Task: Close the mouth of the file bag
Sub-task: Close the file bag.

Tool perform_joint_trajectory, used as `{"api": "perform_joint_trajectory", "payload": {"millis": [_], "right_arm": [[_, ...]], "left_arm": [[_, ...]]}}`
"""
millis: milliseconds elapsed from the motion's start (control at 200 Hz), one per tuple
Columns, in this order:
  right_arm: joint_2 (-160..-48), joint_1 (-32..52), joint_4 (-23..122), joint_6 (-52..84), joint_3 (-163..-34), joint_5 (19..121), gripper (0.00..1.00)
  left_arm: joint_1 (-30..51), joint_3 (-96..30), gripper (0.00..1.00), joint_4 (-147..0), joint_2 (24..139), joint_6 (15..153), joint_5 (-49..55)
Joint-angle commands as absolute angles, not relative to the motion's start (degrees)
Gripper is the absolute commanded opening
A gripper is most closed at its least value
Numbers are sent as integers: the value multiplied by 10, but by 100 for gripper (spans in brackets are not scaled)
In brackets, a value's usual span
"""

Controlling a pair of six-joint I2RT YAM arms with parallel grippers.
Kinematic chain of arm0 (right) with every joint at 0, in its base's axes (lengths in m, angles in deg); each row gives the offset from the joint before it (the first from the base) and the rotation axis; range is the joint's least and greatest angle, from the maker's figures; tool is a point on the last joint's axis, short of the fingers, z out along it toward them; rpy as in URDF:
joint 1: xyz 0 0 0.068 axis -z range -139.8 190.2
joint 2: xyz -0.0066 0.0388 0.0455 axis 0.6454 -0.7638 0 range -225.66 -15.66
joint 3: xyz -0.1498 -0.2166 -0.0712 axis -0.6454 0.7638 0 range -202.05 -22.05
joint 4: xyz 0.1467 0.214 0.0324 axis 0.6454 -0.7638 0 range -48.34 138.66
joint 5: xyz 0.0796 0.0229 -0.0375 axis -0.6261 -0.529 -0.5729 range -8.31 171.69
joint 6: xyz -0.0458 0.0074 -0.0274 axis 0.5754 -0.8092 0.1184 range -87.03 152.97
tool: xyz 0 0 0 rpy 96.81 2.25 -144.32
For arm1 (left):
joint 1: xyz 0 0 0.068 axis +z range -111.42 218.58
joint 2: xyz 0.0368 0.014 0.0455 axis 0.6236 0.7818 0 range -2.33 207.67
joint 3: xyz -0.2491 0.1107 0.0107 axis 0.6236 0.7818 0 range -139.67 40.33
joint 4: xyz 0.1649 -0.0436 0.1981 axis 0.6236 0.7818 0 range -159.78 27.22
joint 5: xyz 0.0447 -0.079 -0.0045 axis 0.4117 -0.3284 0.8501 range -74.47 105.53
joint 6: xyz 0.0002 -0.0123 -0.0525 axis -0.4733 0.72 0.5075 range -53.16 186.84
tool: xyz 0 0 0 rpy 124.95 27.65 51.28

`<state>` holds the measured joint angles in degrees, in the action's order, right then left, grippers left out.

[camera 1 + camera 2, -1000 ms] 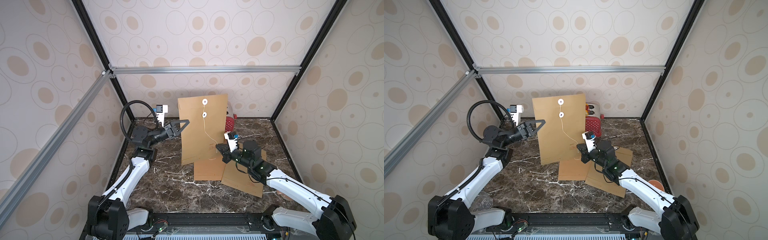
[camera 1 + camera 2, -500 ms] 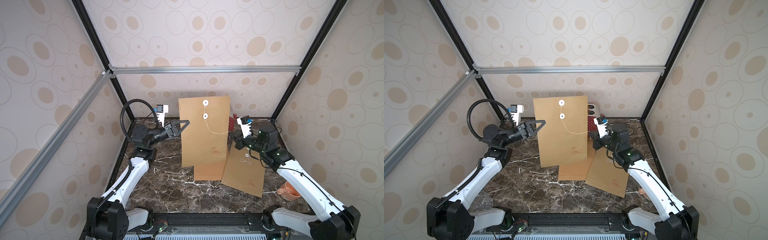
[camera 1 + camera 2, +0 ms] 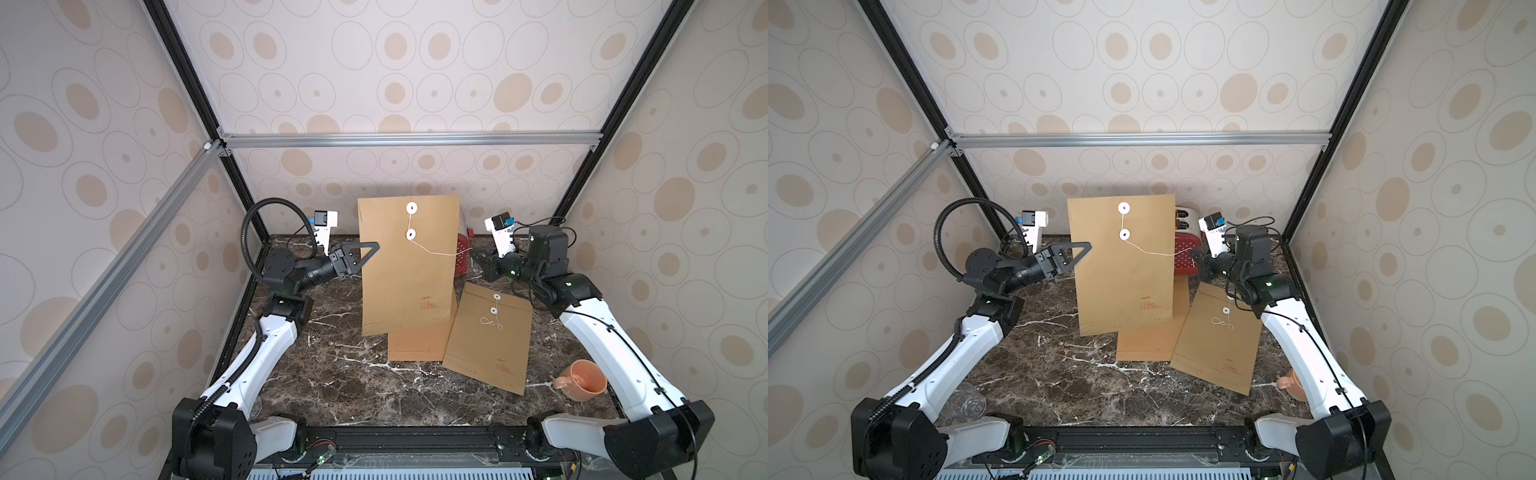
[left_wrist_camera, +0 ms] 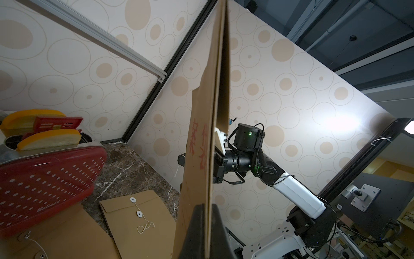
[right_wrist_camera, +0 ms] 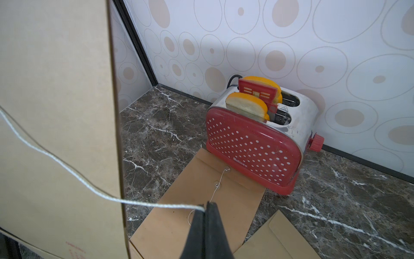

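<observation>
A brown paper file bag [image 3: 407,282] [image 3: 1125,282] hangs upright over the marble table, its flap end up. My left gripper [image 3: 374,247] [image 4: 207,206] is shut on the bag's left edge [image 4: 199,157]. Two white discs [image 3: 412,207] [image 3: 411,235] sit on the flap end. A white string [image 3: 440,252] [image 5: 67,166] runs from the lower disc to the right, past the bag's right edge. My right gripper [image 3: 473,251] [image 5: 205,207] is shut on the string's end, just right of the bag [image 5: 56,89].
A red dotted toaster [image 3: 462,257] [image 5: 253,152] stands at the back behind the bag. Two more file bags [image 3: 488,336] [image 3: 415,340] lie flat on the table. An orange mug [image 3: 584,380] sits front right, and a clear cup [image 3: 967,401] front left.
My right gripper has swung from low in front of the bag up and to the right, drawing the string out sideways. The left arm and bag have stayed still.
</observation>
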<state>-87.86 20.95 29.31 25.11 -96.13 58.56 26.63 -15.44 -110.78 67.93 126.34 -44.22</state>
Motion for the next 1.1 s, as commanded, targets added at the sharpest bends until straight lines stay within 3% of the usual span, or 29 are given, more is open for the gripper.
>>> {"api": "perform_joint_trajectory", "payload": {"millis": [0, 901, 1097], "right_arm": [[-884, 219, 275, 256, -984, 575, 0], [-931, 250, 249, 228, -1084, 584, 0], [-924, 250, 252, 212, -1096, 550, 0]], "left_arm": [[267, -185, 0, -1114, 664, 1250, -448], [267, -188, 0, -1088, 667, 1234, -447], [267, -199, 0, -1024, 665, 1194, -439]]}}
